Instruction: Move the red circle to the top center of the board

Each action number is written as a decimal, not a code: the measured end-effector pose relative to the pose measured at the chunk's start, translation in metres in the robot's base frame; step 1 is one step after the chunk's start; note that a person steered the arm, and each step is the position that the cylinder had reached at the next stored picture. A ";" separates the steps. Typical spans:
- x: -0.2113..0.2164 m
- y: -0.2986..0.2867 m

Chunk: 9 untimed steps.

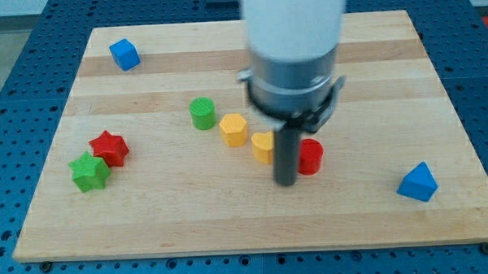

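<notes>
The red circle [311, 157] is a short red cylinder standing a little right of the board's middle, toward the view's bottom. My tip [286, 183] is at the end of the dark rod, just left of and slightly below the red circle, touching or nearly touching it. The rod hides the circle's left edge. A yellow block [262, 147] sits right behind the rod on its left, partly hidden.
A yellow hexagon [233, 130] and a green cylinder [202, 113] lie left of the rod. A red star [109, 147] and a green star [89, 172] sit at the left. A blue cube [124, 54] is top left, a blue triangle [417, 182] bottom right.
</notes>
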<state>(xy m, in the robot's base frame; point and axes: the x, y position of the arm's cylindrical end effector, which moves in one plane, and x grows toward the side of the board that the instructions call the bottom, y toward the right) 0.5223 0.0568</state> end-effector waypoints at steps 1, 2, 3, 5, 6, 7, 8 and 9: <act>-0.009 0.054; -0.009 0.055; -0.012 0.055; -0.141 0.055; -0.200 0.055; -0.205 0.055; -0.204 0.094; -0.219 0.148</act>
<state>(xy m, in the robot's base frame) 0.3029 0.2048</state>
